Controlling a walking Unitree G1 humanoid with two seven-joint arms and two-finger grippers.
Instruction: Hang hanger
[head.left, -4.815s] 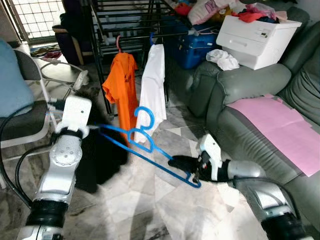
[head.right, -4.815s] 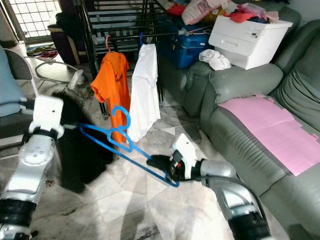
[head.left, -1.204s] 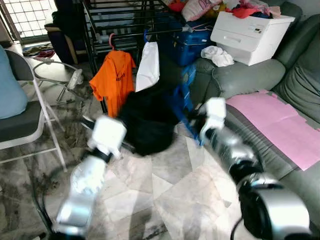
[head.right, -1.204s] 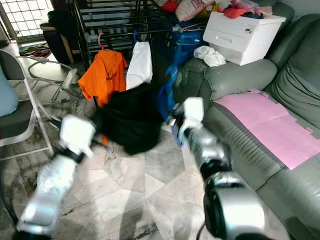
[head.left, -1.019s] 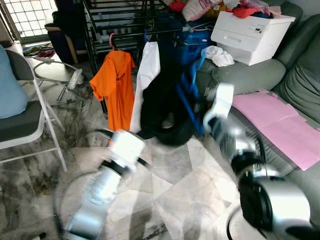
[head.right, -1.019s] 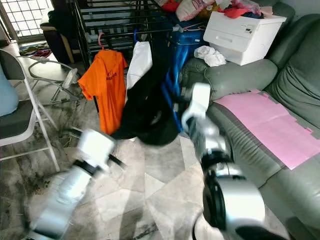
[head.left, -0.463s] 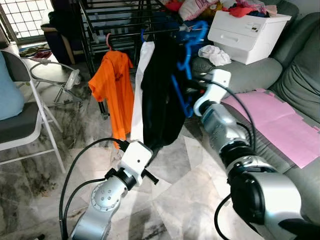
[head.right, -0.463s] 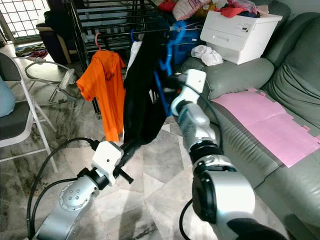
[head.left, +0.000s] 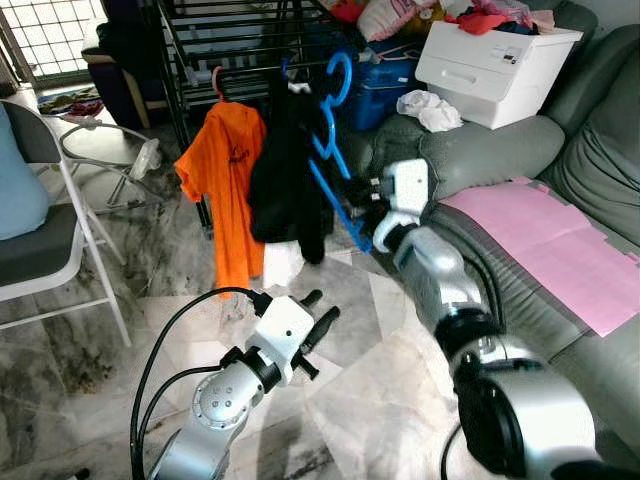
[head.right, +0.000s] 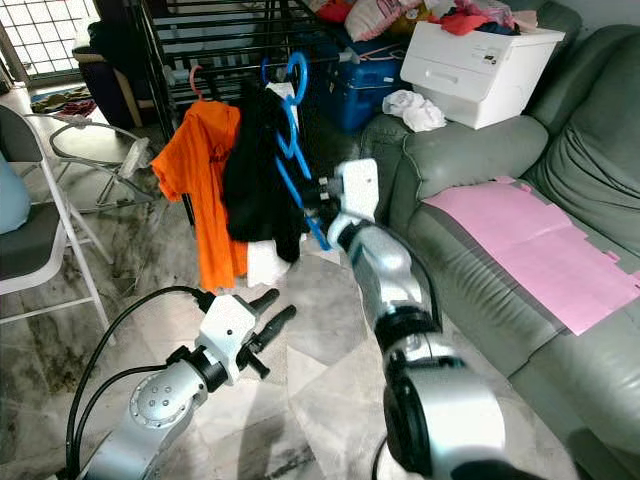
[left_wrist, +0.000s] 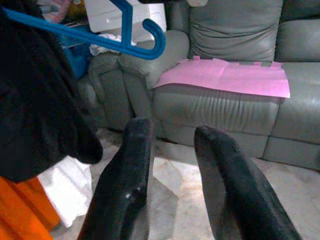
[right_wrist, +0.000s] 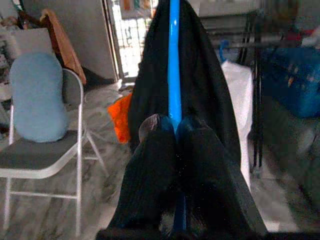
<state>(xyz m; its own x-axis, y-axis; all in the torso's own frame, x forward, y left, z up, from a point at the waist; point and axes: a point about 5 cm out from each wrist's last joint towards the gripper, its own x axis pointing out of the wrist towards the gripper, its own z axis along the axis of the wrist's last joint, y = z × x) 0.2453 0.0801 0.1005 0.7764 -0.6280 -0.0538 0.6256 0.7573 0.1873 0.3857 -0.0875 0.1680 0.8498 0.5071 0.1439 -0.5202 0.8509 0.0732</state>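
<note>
Right gripper (right_wrist: 174, 131) is clamped on the blue hanger (head.left: 333, 140), which carries a black garment (head.left: 285, 170) raised at the rack (head.left: 240, 40); its hook appears just short of the rail. Left gripper (left_wrist: 172, 155) hangs low, fingers parted, empty.

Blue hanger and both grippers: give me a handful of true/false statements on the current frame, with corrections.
1. The right gripper is shut on the blue hanger. True.
2. The left gripper is holding the black garment. False: it is open and low over the floor, apart from the garment.
3. The black garment is draped on the blue hanger. True.
4. The orange shirt lies on the sofa. False: it hangs from a pink hanger on the drying rack.
5. The white box stands on the floor. False: it rests on the sofa's arm.
</note>
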